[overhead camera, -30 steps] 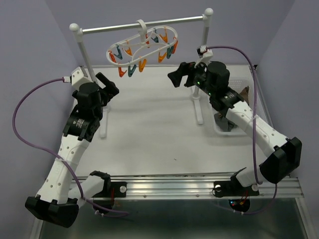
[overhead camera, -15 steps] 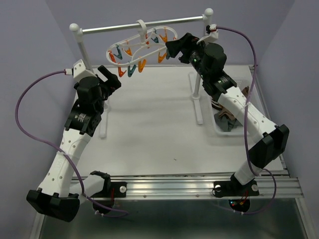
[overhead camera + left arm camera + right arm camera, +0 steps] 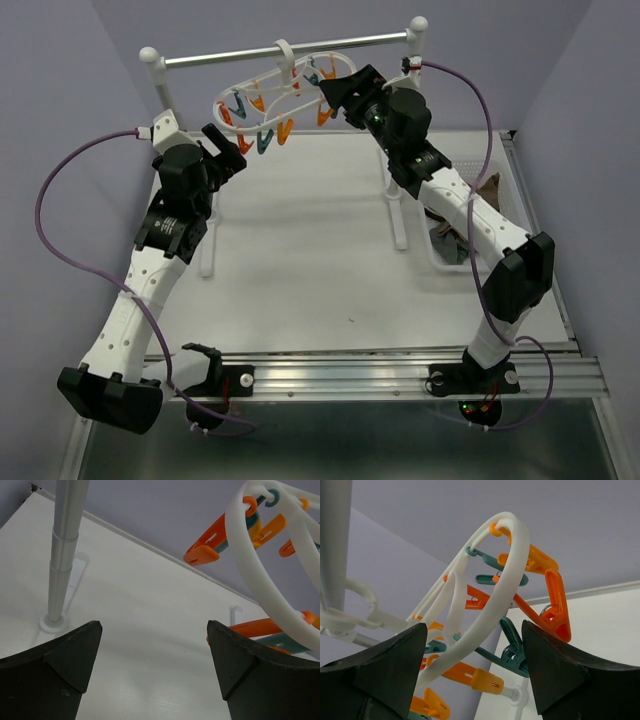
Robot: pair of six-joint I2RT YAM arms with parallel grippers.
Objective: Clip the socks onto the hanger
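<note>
The white oval hanger hangs by its hook from the rack's crossbar, with orange and teal clips around it. My right gripper is raised to its right end. In the right wrist view the white ring and a teal clip lie between the open jaws of the gripper, and no contact shows. My left gripper hovers open and empty below the hanger's left end; its wrist view shows the ring at upper right. The socks lie in a bin at the right.
The white two-post rack holds a metal crossbar; its left post stands close to my left gripper, and its right post is just behind my right wrist. A white bin sits along the table's right edge.
My right arm rose and swung left from beside the right post up to the hanger's right end, its jaws narrowing slightly. The left arm lifted a little toward the hanger.
</note>
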